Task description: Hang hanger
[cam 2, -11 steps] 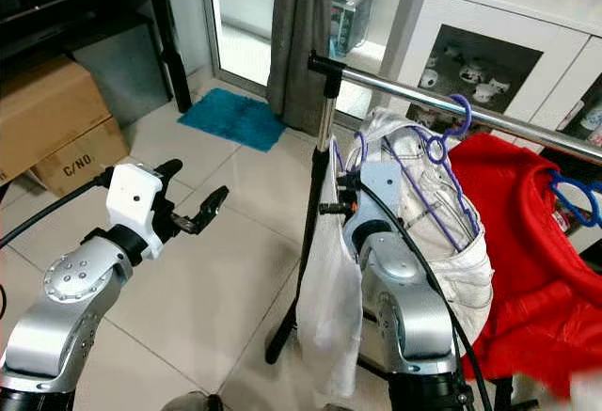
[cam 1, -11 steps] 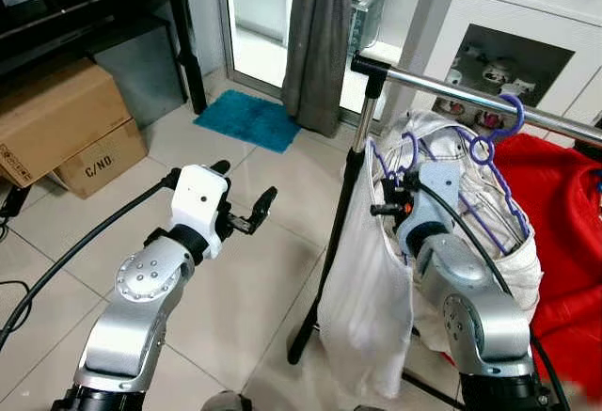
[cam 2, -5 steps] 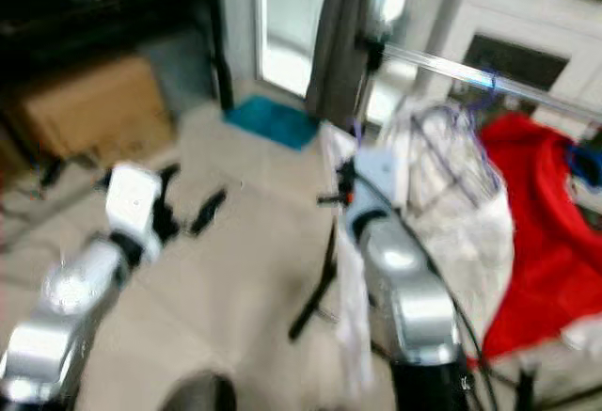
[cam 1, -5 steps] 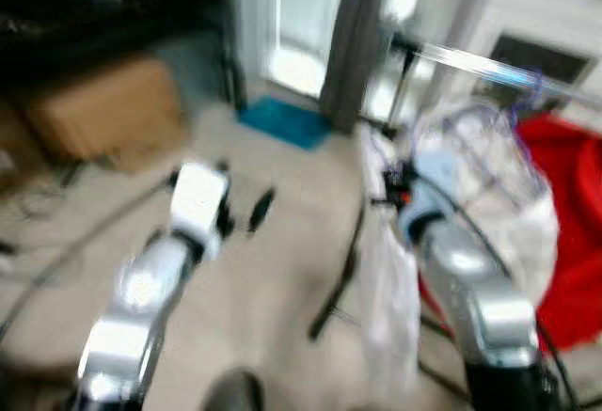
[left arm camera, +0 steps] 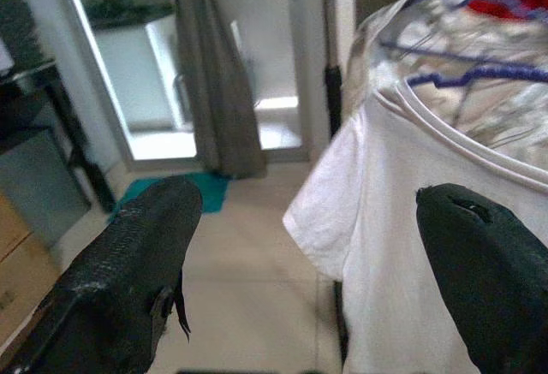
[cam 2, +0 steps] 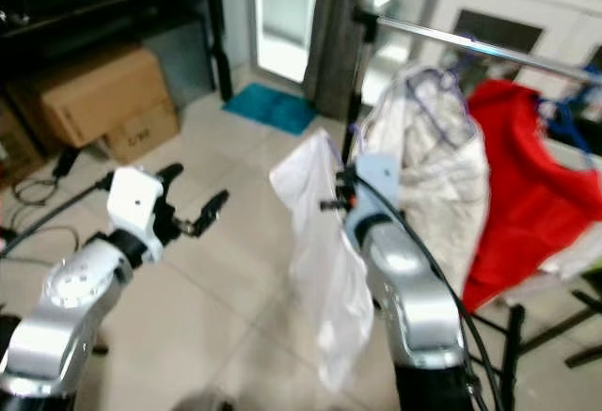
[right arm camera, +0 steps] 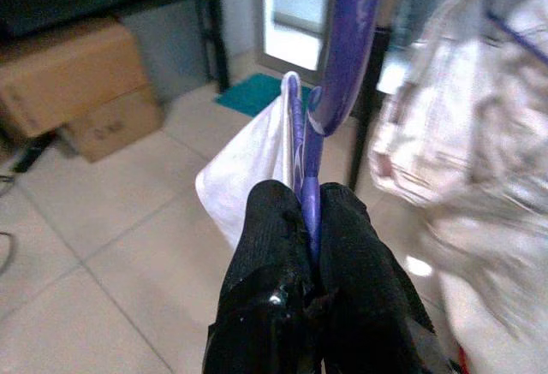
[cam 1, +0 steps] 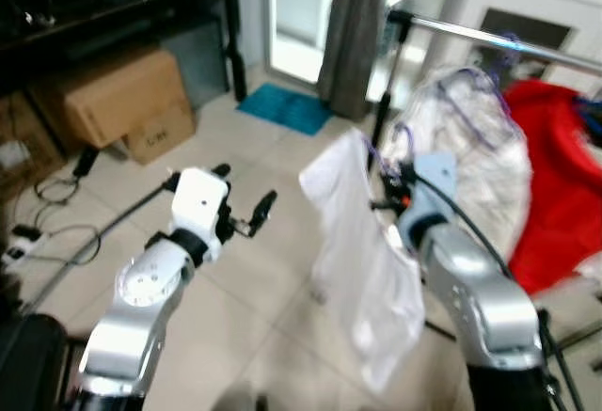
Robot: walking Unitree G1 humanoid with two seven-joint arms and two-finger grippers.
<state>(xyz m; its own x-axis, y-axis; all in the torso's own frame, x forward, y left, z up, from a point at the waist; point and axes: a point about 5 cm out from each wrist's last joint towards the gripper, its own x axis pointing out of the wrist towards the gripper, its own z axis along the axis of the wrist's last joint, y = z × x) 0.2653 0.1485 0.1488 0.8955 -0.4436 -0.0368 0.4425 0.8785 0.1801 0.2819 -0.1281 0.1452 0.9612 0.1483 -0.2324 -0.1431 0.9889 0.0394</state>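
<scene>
1. Our right tool [right arm camera: 310, 220] pinches the purple hanger [right arm camera: 330, 92], which carries a white shirt [cam 1: 367, 270] beside the clothes rail [cam 1: 508, 42].
2. Our left tool [cam 1: 246, 215] hovers over the floor, fingers spread.

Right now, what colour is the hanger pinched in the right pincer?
Purple. The hanger shows best in the right wrist view, clamped by the right pincer.

The purple hanger [right arm camera: 310, 173] runs past the picture's edge above the right gripper [right arm camera: 310, 246]; its hook is seen.
</scene>
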